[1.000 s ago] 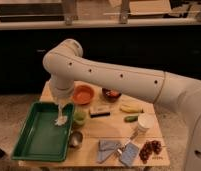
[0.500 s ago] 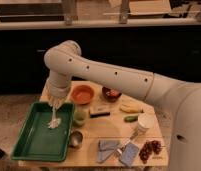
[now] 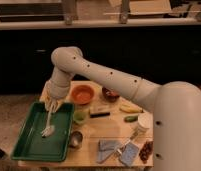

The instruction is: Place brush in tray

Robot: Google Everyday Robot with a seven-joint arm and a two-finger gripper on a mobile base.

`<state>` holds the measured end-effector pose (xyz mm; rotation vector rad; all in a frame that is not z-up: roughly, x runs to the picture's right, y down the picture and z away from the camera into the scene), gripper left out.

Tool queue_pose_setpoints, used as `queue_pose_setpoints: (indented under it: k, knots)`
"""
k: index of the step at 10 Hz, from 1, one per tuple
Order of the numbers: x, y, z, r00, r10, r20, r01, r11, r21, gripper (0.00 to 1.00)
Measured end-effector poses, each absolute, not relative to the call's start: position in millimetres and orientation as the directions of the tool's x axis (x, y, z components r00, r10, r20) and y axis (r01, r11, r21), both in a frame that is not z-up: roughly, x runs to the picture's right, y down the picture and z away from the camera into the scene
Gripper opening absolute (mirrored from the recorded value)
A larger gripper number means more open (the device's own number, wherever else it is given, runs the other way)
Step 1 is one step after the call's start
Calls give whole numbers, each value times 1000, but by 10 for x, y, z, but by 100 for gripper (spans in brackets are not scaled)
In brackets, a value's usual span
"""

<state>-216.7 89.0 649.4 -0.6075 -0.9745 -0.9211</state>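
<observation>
The gripper [image 3: 52, 105] hangs over the green tray's [image 3: 25, 145] 1 o'clock corner, fingers closed on the brush's [image 3: 48, 125] white handle; its bristle head hangs above the tray floor near centre, orange bowl [image 3: 82, 93] at 2 o'clock.

A kitchen-like test area is suggested by a wooden bench [image 3: 94, 145] laid with an orange bowl [image 3: 82, 94], food items and a green tray [image 3: 24, 150], where the gripper [image 3: 52, 105] is seen over the left edge

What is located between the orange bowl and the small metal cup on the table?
In the camera view, a small green cup sits between the orange bowl and the metal cup. The gripper hangs left of it, over the tray.
</observation>
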Motion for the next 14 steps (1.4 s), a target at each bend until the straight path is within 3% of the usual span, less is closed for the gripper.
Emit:
queue_pose_setpoints:
  k: [12, 14]
  knots:
    - [-2581, 1245, 7127, 198, -272, 942, 921, 381, -84, 5]
    - [-2615, 1331, 7217, 203, -261, 944, 929, 355, -101, 15]
